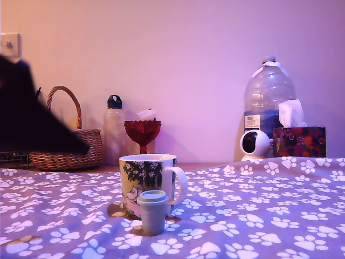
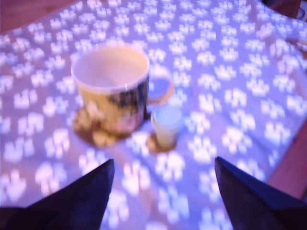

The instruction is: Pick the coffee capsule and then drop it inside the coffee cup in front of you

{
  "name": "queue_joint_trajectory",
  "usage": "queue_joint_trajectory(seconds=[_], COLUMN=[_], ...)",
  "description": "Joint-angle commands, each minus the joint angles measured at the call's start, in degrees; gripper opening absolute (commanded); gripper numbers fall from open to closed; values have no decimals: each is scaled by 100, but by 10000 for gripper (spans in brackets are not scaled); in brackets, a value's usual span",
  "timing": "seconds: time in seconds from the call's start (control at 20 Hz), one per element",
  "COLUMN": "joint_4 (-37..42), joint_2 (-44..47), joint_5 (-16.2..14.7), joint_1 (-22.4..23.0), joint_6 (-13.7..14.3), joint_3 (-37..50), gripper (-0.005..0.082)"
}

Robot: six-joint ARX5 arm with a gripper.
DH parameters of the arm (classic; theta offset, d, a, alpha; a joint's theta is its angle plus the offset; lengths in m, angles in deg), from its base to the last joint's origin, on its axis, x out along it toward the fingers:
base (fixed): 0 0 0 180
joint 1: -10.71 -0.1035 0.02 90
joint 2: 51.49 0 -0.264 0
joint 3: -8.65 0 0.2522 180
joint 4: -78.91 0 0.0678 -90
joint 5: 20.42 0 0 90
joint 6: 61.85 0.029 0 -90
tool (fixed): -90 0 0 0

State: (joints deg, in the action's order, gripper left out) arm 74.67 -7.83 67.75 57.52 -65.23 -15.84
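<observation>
- One small grey-blue tapered coffee capsule (image 1: 153, 211) with a wider flat rim is seen standing upright on the paw-print cloth, rim uppermost; in the wrist view it (image 2: 167, 125) appears blurred.
- One white ceramic coffee cup (image 1: 147, 183) with a loop handle, printed with dark green foliage and pale cartoon figures, is shown upright just behind the capsule in the exterior view; the handle is turned toward the exterior view's right. Whether the two touch cannot be told. In the wrist view the cup's (image 2: 113, 86) interior is seen bare.
- One purple cloth (image 1: 259, 216) patterned with white paw prints is spread beneath both.
- Behind the cloth, one each is counted: a woven wicker basket (image 1: 70, 145) with a hooped handle, a clear bottle with a dark cap (image 1: 114, 129), a red glass goblet (image 1: 142, 133), a large clear plastic water bottle (image 1: 268, 100), a small white round camera (image 1: 253, 144), and a dark floral tissue box (image 1: 299, 141).
- One dark gripper (image 2: 163, 191) is shown with its jaws spread wide; the two dark fingers (image 2: 81, 199) are held above the cloth, well apart from each other, with nothing grasped or touched. The capsule and cup are seen beyond the fingertips.
- In the exterior view the arm (image 1: 29, 116) appears as a dark shape at the exterior view's left edge, raised above the cloth.
</observation>
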Motion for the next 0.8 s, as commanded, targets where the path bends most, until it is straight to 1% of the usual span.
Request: queue_joint_trajectory(seconds=[0.0, 0.3, 0.5, 0.6, 0.65, 0.75], joint_4=[240, 542, 382, 374, 369, 254], joint_2=[111, 590, 1193, 1523, 1685, 2004], joint_5=[-2, -26, -26, -28, -33, -140], joint_1=[24, 24, 24, 24, 24, 24], joint_6=[74, 79, 94, 223, 240, 254], joint_3=[-4, -85, -522, -778, -894, -1143], gripper=[609, 606, 606, 606, 606, 606])
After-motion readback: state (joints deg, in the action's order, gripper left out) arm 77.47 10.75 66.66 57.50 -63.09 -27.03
